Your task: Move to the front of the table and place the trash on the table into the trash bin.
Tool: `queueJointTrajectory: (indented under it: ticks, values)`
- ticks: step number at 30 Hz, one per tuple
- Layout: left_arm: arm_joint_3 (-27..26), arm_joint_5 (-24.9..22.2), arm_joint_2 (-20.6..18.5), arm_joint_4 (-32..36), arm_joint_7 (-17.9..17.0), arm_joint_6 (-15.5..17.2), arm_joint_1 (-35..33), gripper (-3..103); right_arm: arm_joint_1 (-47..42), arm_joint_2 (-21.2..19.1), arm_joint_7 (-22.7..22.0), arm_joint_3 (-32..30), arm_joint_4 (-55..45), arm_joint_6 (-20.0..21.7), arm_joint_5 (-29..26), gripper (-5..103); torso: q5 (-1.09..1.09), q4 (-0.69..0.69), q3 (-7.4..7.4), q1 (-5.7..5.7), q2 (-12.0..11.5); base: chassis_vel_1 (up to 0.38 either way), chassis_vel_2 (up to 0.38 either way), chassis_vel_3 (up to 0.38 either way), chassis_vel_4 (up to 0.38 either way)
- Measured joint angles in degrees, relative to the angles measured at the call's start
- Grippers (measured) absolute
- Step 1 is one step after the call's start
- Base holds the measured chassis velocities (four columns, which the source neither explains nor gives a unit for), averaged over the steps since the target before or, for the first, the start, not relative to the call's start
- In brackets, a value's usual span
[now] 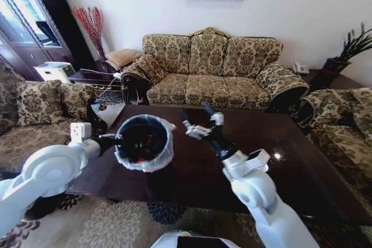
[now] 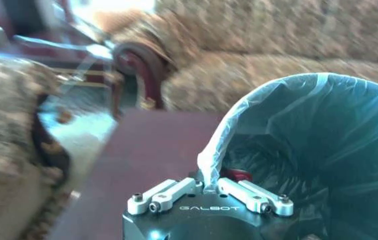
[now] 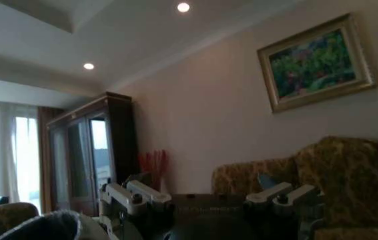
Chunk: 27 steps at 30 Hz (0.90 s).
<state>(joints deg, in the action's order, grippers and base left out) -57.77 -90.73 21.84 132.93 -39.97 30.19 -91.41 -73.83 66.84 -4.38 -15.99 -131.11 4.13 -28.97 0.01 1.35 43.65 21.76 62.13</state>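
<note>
Living room, patterned sofa across upper centre. Dark table fills middle of head view. Trash bin left of centre, bag-lined rim pinched by left gripper, clamped on liner edge. Red trash inside bin near rim. Right gripper just right of bin, raised, fingers spread, holding nothing. Left arm nearer bin mouth; bin lies to its right.

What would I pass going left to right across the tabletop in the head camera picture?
Left gripper clamped on the bin's rim → trash bin → right gripper, fingers open → bare table.
</note>
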Motion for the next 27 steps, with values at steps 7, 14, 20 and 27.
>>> queueJointTrajectory:
  ticks: [7, 14, 20, 27]
  values:
    - [-0.1, 3.9, 1.0, -2.1, 0.4, -2.9, 1.2, 0, -7.0, 5.3, -3.4, -6.5, 8.3, -0.9, -3.6, 100, 0.01, 0.00, 0.00, 0.00, 0.0, 0.000, 0.000, 0.000, 0.000]
    - [0.3, 5.7, 2.7, -1.7, 2.5, -2.7, -0.1, 0, -10.6, 9.4, -4.1, -9.1, 9.1, -3.1, -2.1, 100, 0.00, 0.00, 0.00, 0.00, 0.0, 0.000, 0.000, 0.000, 0.000]
    - [0.5, 5.6, 2.8, -1.5, 3.0, -2.5, 0.1, 0, -11.3, 9.4, -4.1, -8.9, 8.0, -3.1, -1.9, 100, -0.02, -0.01, 0.00, 0.00, 0.0, 0.000, 0.000, 0.000, 0.000]
    - [0.6, 5.4, 3.1, -1.3, 3.1, -2.4, 0.0, 0, -11.5, 10.3, -4.0, -8.0, 7.5, -4.0, -1.7, 100, -0.02, 0.00, 0.00, 0.00, 0.0, -0.039, -0.032, 0.052, 0.042]
